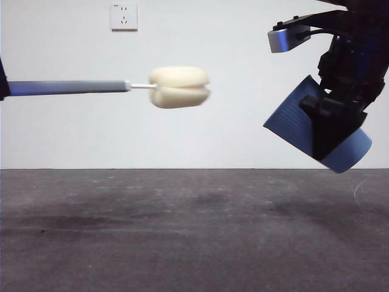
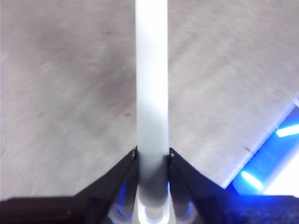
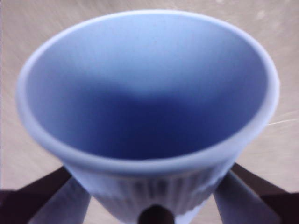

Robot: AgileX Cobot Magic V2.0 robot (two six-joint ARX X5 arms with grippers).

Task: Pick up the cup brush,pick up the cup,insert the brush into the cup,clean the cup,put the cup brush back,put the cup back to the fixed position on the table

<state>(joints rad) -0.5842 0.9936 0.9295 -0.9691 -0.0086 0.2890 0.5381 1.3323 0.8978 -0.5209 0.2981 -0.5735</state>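
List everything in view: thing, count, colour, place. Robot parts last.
cup brush: one, grey handle with cream-yellow sponge head, held level in the air, head pointing toward the cup.
cup: one, blue, ribbed, held tilted above the table, mouth toward the brush.
table: one, dark grey, under both.
wall socket: one, white, on the wall behind.
left gripper: one, black, shut on the brush handle.
right gripper: one, black, shut around the cup's lower part.

lab bench | bare white wall (image 1: pixel 243 36) | socket (image 1: pixel 124 17) | grey table (image 1: pixel 182 231)

A white wall socket (image 1: pixel 124 17) on the pale wall (image 1: pixel 213 134).
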